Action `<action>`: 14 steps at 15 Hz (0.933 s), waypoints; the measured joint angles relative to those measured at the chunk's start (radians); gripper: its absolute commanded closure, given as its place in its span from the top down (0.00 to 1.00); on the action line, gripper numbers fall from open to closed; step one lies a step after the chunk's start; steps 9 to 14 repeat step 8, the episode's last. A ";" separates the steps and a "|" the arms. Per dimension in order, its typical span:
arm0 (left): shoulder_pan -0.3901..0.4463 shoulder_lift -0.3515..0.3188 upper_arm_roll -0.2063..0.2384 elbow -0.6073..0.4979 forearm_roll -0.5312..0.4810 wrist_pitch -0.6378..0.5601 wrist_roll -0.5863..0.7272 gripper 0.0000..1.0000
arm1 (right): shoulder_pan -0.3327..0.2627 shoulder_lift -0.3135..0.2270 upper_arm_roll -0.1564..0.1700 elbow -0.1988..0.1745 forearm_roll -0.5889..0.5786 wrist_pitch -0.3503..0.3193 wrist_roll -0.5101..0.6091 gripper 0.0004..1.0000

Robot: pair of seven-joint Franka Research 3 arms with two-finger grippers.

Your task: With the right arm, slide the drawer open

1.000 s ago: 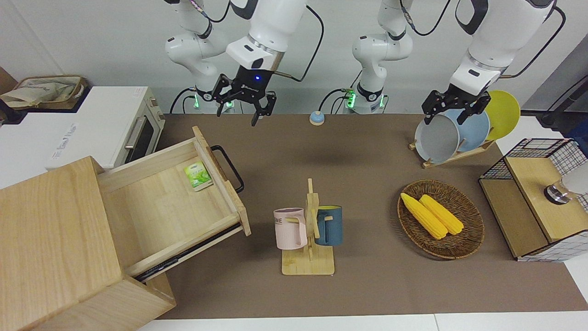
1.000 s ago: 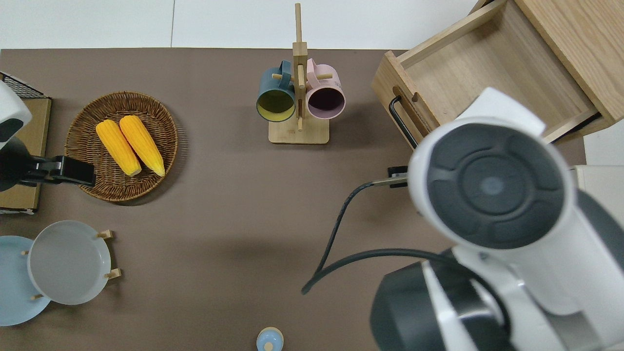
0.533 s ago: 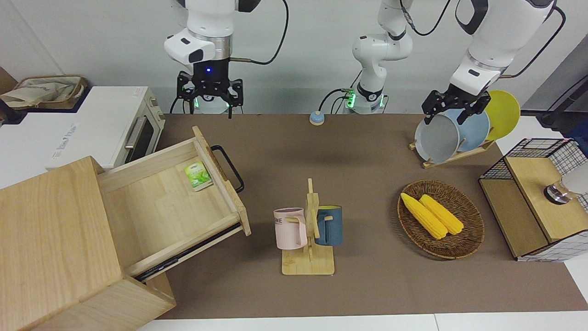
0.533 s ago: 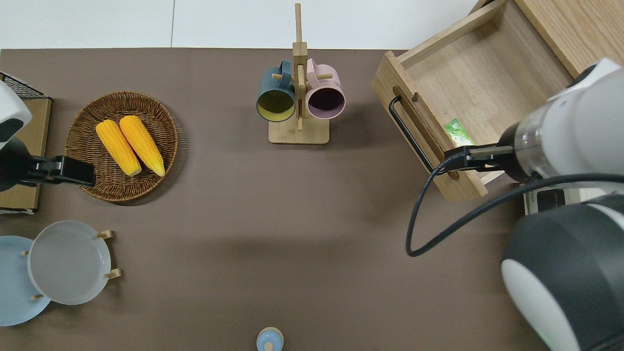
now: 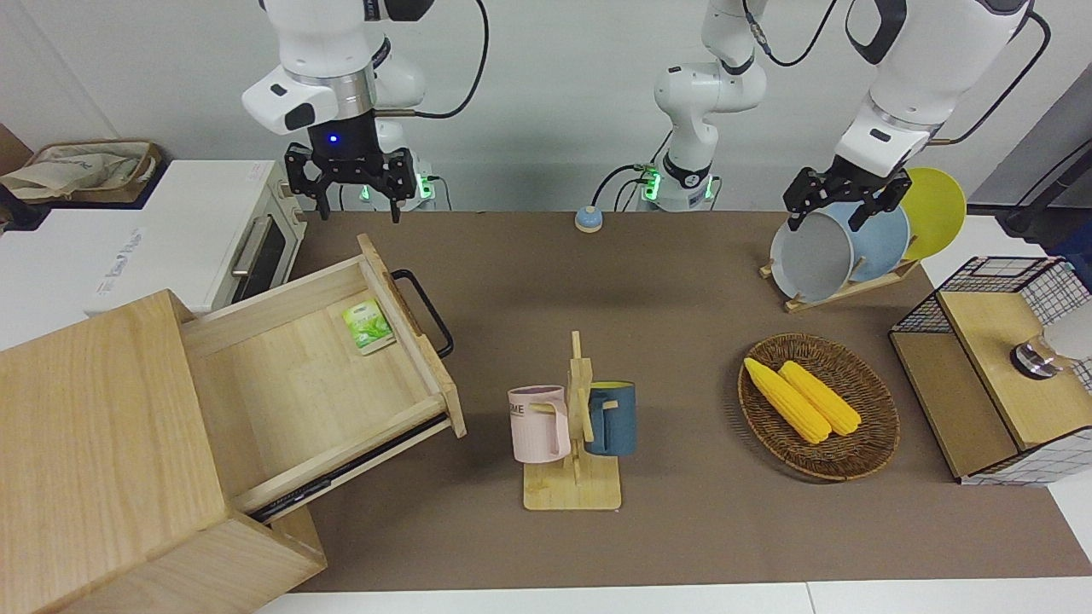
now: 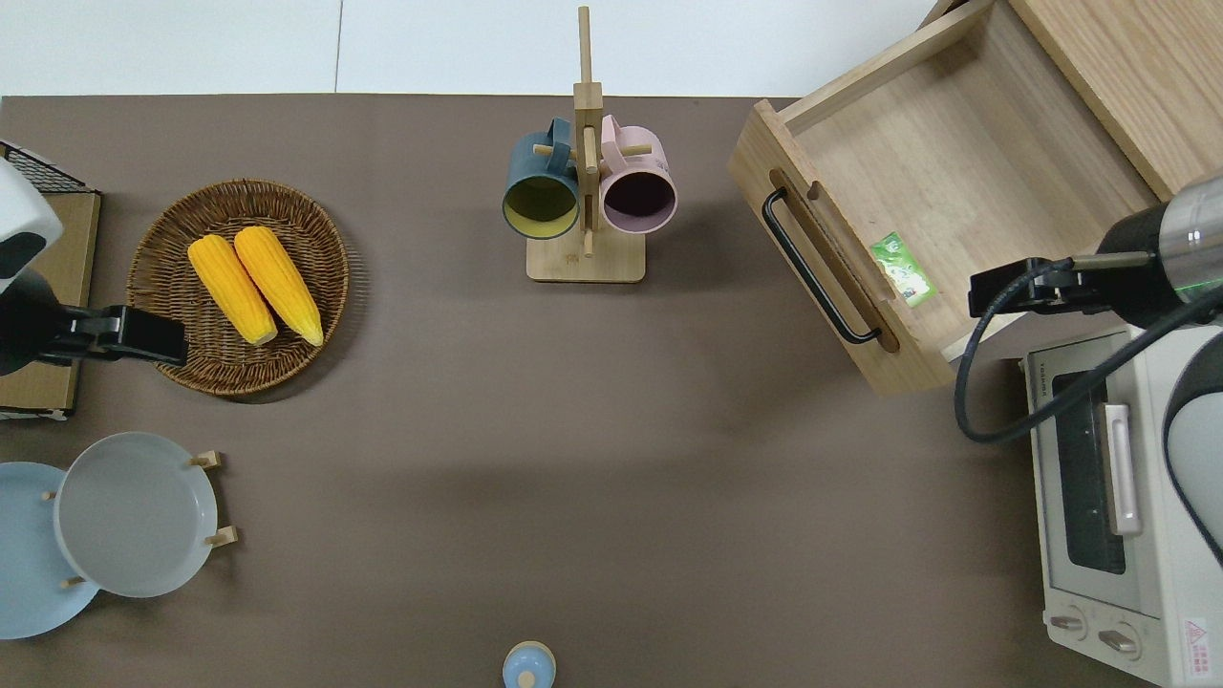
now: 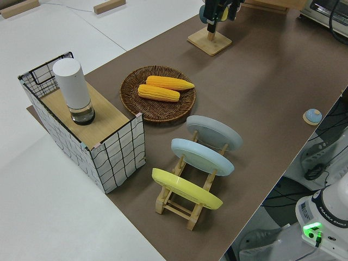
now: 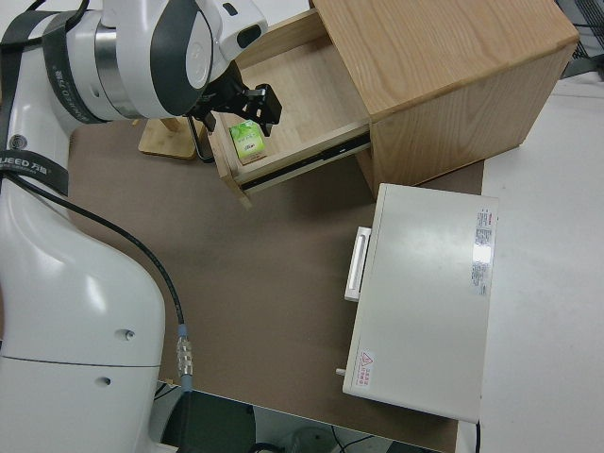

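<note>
The light-wood drawer (image 5: pixel 290 384) stands pulled far out of the pale wooden cabinet (image 5: pixel 94 443). Its black bar handle (image 5: pixel 424 311) faces the table's middle. A green packet (image 5: pixel 368 326) lies inside, close to the drawer's front panel. My right gripper (image 5: pixel 358 209), with the blue wrist light, hangs open and empty in the air. In the overhead view its wrist is over the drawer's (image 6: pixel 936 182) edge beside the toaster oven (image 6: pixel 1118 497). The right side view shows the gripper (image 8: pixel 243 118) above the packet (image 8: pixel 249 142). The left arm is parked, its gripper (image 5: pixel 840 200) open.
A white toaster oven (image 5: pixel 196 230) stands beside the cabinet, nearer to the robots. A mug stand (image 5: pixel 573 426) holds a pink and a blue mug mid-table. A wicker basket (image 5: pixel 862 456) with two corn cobs, a plate rack (image 5: pixel 840 286) and a wire-mesh rack (image 5: pixel 990 367) are at the left arm's end.
My right gripper has swung away from the table near the handle toward the toaster oven end, turning as it went. The drawer has stayed open and still.
</note>
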 measured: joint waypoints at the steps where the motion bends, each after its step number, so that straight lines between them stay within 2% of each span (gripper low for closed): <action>1: 0.000 0.000 0.000 0.000 0.000 0.000 0.000 0.99 | -0.003 0.006 0.000 0.000 0.000 0.000 0.000 0.99; 8: 0.000 0.000 0.000 0.000 0.000 0.000 0.000 0.99 | -0.004 0.030 0.003 -0.002 -0.042 0.001 -0.002 0.99; 14: 0.000 0.000 0.000 0.000 0.000 0.000 0.000 0.99 | -0.004 0.030 0.003 -0.002 -0.042 0.001 -0.002 0.99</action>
